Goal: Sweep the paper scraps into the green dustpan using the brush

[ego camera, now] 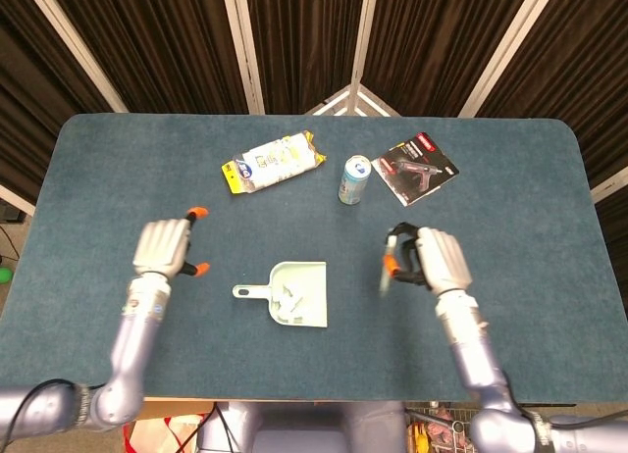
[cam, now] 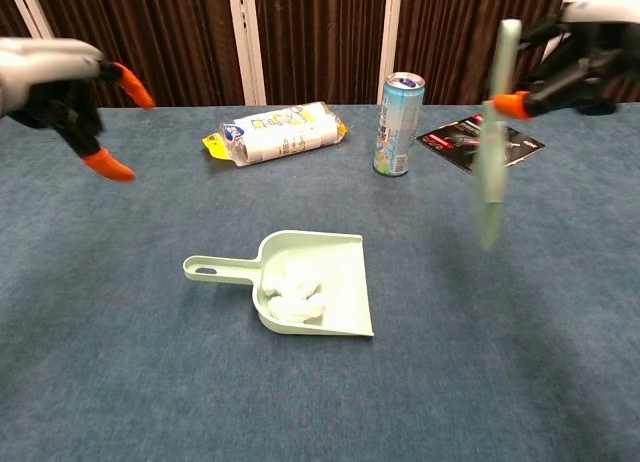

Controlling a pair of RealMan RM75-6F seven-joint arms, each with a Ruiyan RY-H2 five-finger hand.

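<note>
My left hand [ego camera: 165,248] is cut off at the chest view's left edge; fingers spread, holding nothing, above bare table [ego camera: 98,178] well left of the green dustpan [ego camera: 304,294]. Dustpan sits flat, mid-table, handle pointing left, paper scraps [cam: 295,292] piled inside. Snack bag [ego camera: 273,162], can [ego camera: 353,178] and glue gun pack [ego camera: 415,168] lie beyond it. My right hand [ego camera: 432,260], partly cropped in chest view, grips the brush [cam: 492,132], which hangs blurred, clear of the table, with open cloth right of the dustpan.
</note>
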